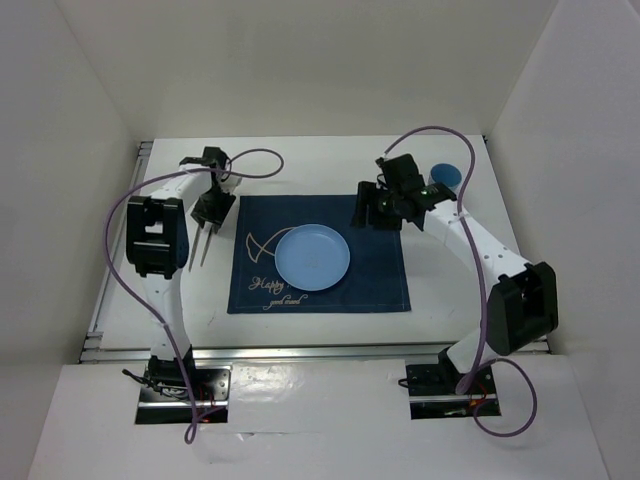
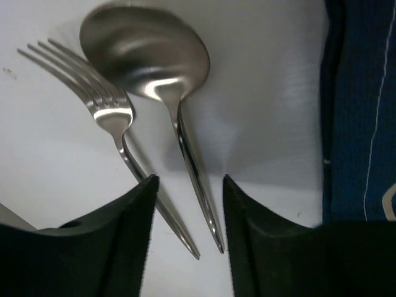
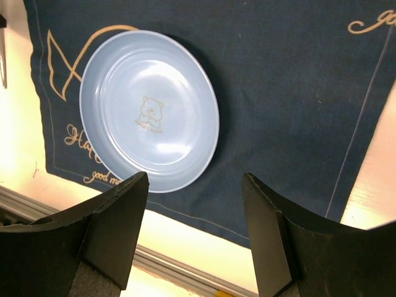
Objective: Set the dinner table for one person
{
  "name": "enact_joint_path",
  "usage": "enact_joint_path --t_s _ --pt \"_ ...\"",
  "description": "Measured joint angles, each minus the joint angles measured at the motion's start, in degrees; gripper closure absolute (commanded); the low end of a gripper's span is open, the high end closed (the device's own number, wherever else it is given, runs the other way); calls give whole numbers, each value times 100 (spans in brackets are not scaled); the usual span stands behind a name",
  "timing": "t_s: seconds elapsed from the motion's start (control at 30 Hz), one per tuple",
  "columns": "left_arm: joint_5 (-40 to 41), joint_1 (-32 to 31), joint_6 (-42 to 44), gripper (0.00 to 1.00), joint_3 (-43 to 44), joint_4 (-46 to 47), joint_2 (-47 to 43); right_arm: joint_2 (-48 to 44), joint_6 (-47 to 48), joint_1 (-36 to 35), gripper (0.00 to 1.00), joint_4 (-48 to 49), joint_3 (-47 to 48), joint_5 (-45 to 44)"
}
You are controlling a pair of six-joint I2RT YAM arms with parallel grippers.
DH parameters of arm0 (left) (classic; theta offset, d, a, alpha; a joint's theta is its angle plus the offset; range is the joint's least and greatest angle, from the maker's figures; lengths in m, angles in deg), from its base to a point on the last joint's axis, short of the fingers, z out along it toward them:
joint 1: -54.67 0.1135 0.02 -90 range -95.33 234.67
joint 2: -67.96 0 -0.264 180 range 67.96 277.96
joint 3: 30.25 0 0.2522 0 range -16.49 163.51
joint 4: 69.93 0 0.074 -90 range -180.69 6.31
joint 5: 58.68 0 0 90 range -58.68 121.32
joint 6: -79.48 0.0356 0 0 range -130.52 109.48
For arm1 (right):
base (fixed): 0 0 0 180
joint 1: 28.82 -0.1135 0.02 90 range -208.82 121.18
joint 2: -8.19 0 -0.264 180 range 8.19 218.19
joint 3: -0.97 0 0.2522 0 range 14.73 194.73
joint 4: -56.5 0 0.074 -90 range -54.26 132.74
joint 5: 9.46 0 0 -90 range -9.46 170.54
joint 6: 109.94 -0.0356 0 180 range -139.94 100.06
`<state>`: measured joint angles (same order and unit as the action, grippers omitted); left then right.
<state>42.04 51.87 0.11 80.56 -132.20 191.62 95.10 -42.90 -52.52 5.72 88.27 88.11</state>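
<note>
A steel fork (image 2: 111, 111) and a steel spoon (image 2: 145, 52) lie side by side on the white dinner table (image 1: 180, 300), left of the navy placemat (image 1: 380, 270). My left gripper (image 2: 189, 185) is open and low over the table. The spoon's handle lies between its fingers without touching them. A light blue plate (image 1: 312, 257) with a small bear print sits on the middle of the placemat. My right gripper (image 3: 195, 182) is open and empty, above the placemat's far right part, with the plate (image 3: 148, 111) in its view.
A round blue object (image 1: 445, 173), partly hidden by the right arm, sits at the back right of the table. Silver rails (image 1: 300, 352) edge the table. White walls close in the left, right and back sides.
</note>
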Motion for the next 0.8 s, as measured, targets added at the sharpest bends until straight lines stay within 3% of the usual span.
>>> enact_joint_path --t_s 0.33,0.43,0.8 --pt "-61 -22 -24 78 494 -249 446 -831 -164 0 30 28 -74 -501" --pt "-162 -22 -31 100 658 -444 553 -1008 -164 0 30 46 -74 -643" --pt "-1091 251 -256 100 1132 -975 785 -1106 -105 0 30 229 -203 -391"
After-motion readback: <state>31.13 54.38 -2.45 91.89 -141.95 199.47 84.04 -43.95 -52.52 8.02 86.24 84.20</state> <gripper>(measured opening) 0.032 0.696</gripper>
